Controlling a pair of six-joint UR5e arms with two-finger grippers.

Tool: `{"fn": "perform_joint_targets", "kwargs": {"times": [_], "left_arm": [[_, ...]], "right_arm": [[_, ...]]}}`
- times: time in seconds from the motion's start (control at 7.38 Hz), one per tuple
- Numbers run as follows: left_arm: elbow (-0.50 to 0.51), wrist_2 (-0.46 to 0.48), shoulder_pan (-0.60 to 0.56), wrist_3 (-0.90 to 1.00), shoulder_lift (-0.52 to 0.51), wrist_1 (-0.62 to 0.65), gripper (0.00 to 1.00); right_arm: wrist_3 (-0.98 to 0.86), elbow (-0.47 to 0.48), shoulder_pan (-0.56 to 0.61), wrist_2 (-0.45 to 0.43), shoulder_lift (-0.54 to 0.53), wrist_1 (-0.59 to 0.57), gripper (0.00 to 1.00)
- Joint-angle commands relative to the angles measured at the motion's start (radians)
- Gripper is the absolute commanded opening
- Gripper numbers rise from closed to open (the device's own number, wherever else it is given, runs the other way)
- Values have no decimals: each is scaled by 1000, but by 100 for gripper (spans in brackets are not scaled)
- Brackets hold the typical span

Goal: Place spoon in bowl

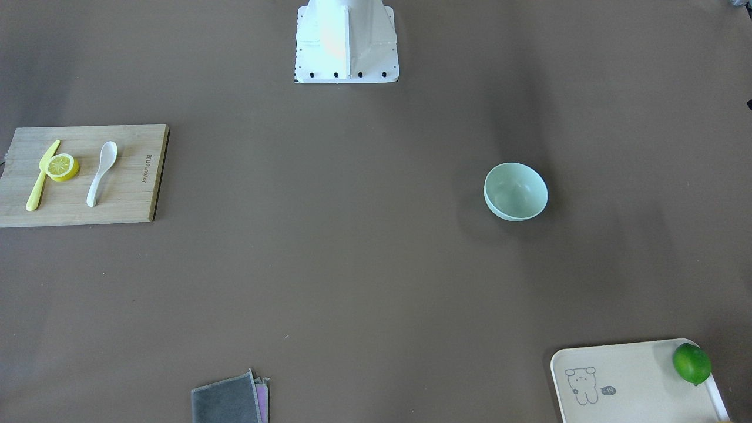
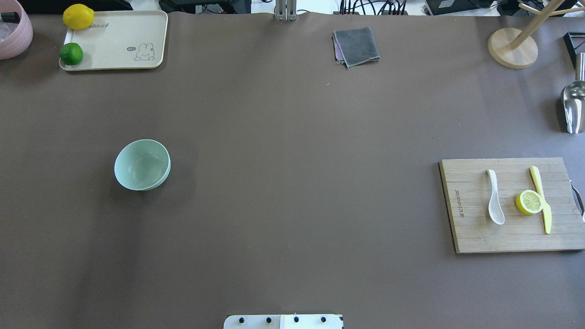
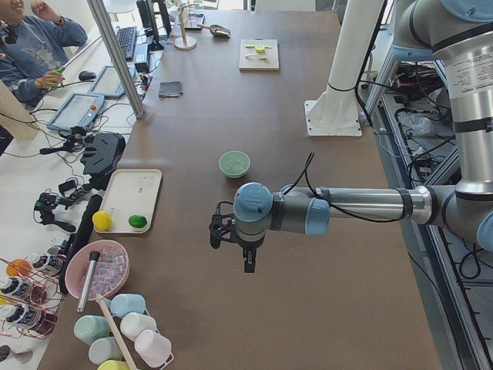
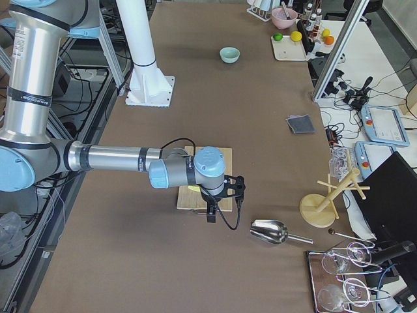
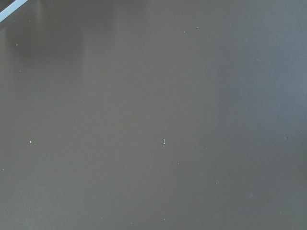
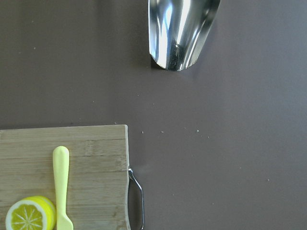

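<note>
The white spoon (image 1: 101, 174) lies on a wooden cutting board, scoop toward the robot; it also shows in the overhead view (image 2: 495, 203). The mint-green bowl (image 1: 516, 191) stands empty and upright on the brown table, far from the spoon, and shows in the overhead view (image 2: 142, 164) too. My left gripper (image 3: 239, 254) hangs above bare table, on the near side of the bowl (image 3: 234, 163) in the left view. My right gripper (image 4: 221, 208) hangs over the board's outer end. Both show only in the side views, so I cannot tell whether they are open or shut.
The cutting board (image 2: 475, 228) also holds a yellow knife (image 2: 541, 198) and a lemon half (image 2: 529, 202). A metal scoop (image 2: 573, 107) lies beyond it. A grey cloth (image 2: 356, 45) and a cream tray (image 2: 119, 36) with a lime and a lemon sit at the far edge.
</note>
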Motion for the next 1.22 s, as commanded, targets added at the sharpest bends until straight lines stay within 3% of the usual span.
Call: {"fn": "perform_joint_targets", "kwargs": {"times": [0.0, 0.27, 0.41, 0.54, 0.81, 1.08], "left_arm": [[-7, -3, 0, 4, -1, -19, 98], [-21, -30, 2, -5, -2, -87, 98], [-22, -87, 8, -23, -16, -127, 97], [-21, -81, 108, -103, -33, -238, 98], [-24, -52, 297, -506, -106, -392, 97], [-33, 123, 510, -655, -164, -451, 97]], "right_arm": [[9, 8, -6, 65, 0, 3, 100], [6, 7, -7, 63, -3, 38, 100], [10, 8, -18, 67, -2, 52, 100], [16, 10, -35, 70, -3, 83, 100], [16, 8, -52, 66, -5, 94, 100], [16, 8, -59, 61, -3, 92, 100]]}}
